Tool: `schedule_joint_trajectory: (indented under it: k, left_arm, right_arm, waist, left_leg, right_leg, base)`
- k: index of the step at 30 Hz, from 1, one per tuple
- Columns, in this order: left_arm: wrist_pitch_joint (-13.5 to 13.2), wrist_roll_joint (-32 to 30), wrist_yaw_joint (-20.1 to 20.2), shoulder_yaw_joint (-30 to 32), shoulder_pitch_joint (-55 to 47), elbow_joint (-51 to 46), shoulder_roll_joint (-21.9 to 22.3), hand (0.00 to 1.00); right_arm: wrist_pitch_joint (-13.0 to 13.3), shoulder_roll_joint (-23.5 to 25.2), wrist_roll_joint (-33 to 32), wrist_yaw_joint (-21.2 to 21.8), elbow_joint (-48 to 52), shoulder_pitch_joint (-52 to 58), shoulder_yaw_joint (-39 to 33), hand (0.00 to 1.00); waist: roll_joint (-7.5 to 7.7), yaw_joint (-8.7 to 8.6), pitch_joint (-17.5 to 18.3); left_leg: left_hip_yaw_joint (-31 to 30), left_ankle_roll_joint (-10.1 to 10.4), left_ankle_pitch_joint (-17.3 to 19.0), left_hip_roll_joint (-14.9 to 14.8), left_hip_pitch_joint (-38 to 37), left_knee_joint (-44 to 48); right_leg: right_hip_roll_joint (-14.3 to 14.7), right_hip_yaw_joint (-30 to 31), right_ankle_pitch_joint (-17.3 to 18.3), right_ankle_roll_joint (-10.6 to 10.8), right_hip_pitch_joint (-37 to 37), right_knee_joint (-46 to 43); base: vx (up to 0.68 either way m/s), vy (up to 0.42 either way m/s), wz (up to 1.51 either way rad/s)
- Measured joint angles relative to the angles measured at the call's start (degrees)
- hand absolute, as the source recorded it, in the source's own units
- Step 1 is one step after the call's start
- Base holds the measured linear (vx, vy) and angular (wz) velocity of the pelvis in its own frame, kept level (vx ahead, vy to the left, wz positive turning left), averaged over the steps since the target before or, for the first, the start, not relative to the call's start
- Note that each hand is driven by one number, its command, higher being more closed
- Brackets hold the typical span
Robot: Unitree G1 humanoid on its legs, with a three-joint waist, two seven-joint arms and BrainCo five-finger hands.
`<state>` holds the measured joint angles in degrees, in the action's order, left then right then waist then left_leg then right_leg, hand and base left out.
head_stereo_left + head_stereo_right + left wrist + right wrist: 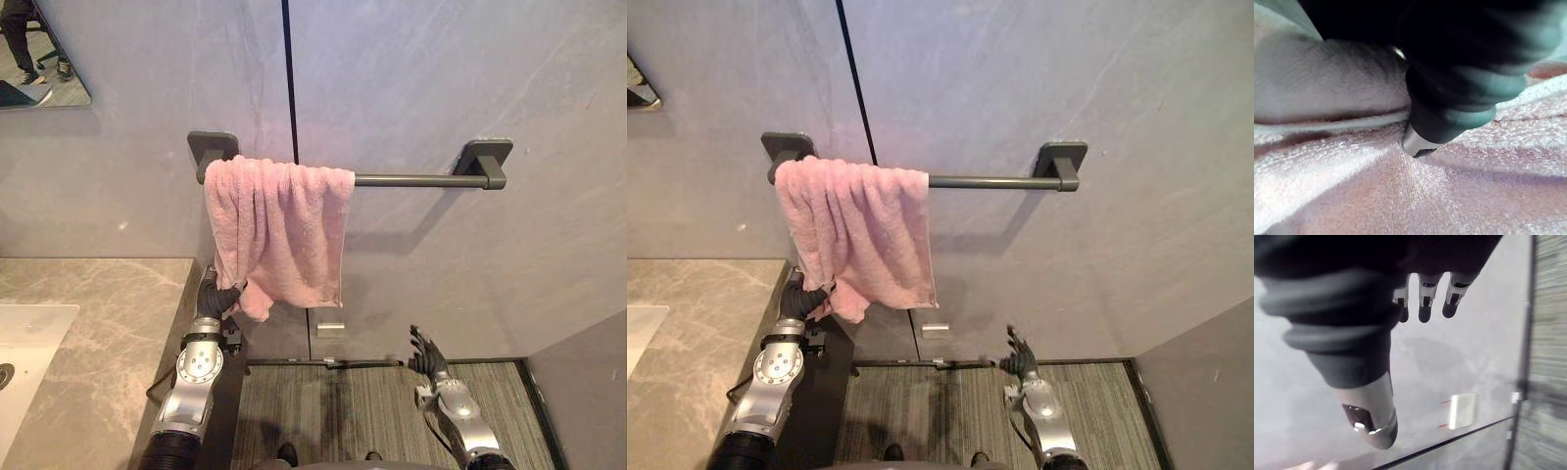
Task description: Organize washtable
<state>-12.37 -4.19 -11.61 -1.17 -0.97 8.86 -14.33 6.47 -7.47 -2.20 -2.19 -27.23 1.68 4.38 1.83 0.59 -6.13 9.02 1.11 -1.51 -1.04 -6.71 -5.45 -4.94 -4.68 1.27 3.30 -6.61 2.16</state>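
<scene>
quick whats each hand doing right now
Left hand: closed on the lower edge of the pink terry towel.
Right hand: open, holding nothing.

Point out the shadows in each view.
Left eye view: the dark metal towel bar throws a soft shadow on the grey wall beneath it; left wrist view: the pink terry towel is shaded in its folds beside the left hand; right wrist view: a faint shadow lies on the wall past the right hand.

Both head eyes look down on one rail point(421, 180) and pink towel point(284, 230); the left wrist camera nearly touches it.
</scene>
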Motion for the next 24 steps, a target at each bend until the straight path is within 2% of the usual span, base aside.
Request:
schedule_joint_trajectory:
  k: [3,8,17,24]
  left_arm:
    - [0.0,0.0,-0.1,-1.2,-0.1,-0.9,0.1,1.0]
    - [-0.2,0.0,-0.1,-3.4,-0.1,-2.6,0.2,1.0]
    - [-0.5,0.0,0.0,-5.6,-0.2,-3.3,0.5,1.0]
    - [-0.8,0.1,0.0,-6.3,-0.2,-4.3,1.2,1.0]
  right_arm:
    - [2.0,-1.0,-0.1,1.0,7.2,-0.4,2.2,0.0]
    - [3.4,-2.8,-2.0,2.3,14.3,-2.6,5.9,0.0]
    - [4.4,-5.6,-6.3,4.8,17.8,-8.5,11.9,0.0]
    - [4.4,-6.6,-6.8,5.9,17.9,-11.8,14.8,0.0]
  waist:
    - [0.16,0.26,0.1]
    - [0.32,0.21,0.1]
    - [0.37,0.31,0.2]
    - [0.38,0.3,0.2]
  left_leg:
    - [0.7,0.0,0.0,-0.1,0.4,0.0]
    - [1.2,0.0,0.0,0.0,0.3,0.0]
    - [0.5,0.0,0.0,0.0,0.3,0.0]
    - [-0.5,-0.1,-0.1,0.0,0.7,0.0]
  right_leg:
    - [0.0,0.8,-0.1,0.0,0.8,-0.3]
    - [0.0,1.5,-0.2,0.1,0.9,-0.7]
    - [0.0,1.4,-0.1,0.1,0.9,-1.2]
    - [0.1,1.1,-0.1,0.1,0.8,-1.2]
  base:
    - [-0.02,-0.022,-0.11]
    - [-0.01,-0.014,-0.06]
    - [-0.03,-0.021,0.02]
    - [-0.01,-0.025,0.07]
